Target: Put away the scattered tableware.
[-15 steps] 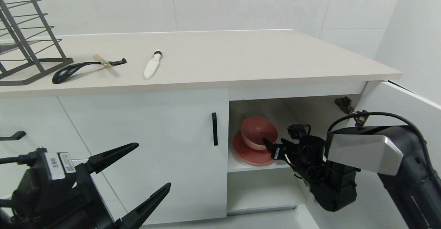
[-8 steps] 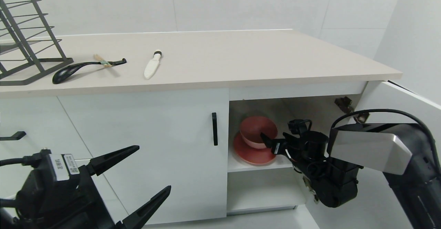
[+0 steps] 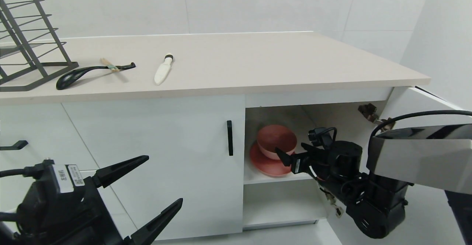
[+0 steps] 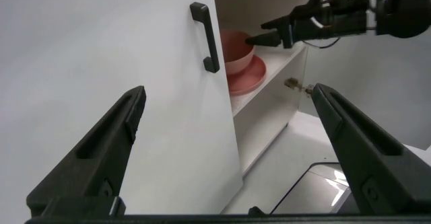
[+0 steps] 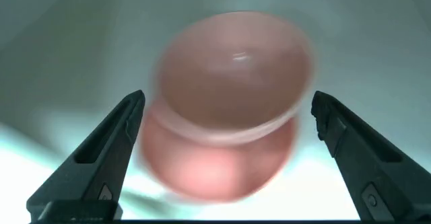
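We note right gripper [image 5: 227, 101] wide, empty, facing pink round bowl [image 3: 276, 139], stacked on pink plate [image 3: 266, 166], probably to save cabinet shelf [image 3: 258, 179] room; left gripper [image 4: 227, 91] wide.

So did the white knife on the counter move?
No. The white knife stays in the same spot on the counter, right of the black spoon.

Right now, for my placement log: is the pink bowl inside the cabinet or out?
Inside: the pink bowl sits on the pink plate on the cabinet's upper shelf.
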You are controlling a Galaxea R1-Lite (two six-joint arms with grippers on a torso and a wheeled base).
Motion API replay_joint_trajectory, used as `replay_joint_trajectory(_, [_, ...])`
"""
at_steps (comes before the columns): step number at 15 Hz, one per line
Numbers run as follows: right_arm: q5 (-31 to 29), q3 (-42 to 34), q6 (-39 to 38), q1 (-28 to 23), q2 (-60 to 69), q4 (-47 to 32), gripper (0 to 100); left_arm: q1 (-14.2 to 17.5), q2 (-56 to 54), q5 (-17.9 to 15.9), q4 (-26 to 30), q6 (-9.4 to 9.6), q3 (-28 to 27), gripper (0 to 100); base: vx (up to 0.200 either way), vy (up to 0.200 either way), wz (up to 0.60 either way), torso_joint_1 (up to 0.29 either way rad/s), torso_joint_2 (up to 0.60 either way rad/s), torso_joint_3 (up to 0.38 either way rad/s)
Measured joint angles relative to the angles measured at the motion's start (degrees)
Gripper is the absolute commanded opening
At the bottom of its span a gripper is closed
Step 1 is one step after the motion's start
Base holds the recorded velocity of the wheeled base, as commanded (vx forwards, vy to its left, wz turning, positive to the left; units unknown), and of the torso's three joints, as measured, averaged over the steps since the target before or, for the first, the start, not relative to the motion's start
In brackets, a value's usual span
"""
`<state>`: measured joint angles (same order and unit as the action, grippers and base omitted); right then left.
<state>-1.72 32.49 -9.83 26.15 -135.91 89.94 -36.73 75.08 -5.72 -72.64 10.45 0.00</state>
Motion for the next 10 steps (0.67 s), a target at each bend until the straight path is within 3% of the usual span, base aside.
replay_joint_trajectory(4, [-0.11,-8.2,0.11,3.25,6.31,0.0,100,0.0,-0.02,0.0,0.09,0.0,0.0,100,0.0,0.0,0.0,0.0,0.0,0.0])
replay_joint_trajectory(10, [-0.06,-23.43,2.47,3.47,23.71,-0.02,100,0.0,0.02,0.02,0.66,0.0,0.0,100,0.0,0.0,0.0,0.0,0.0,0.0])
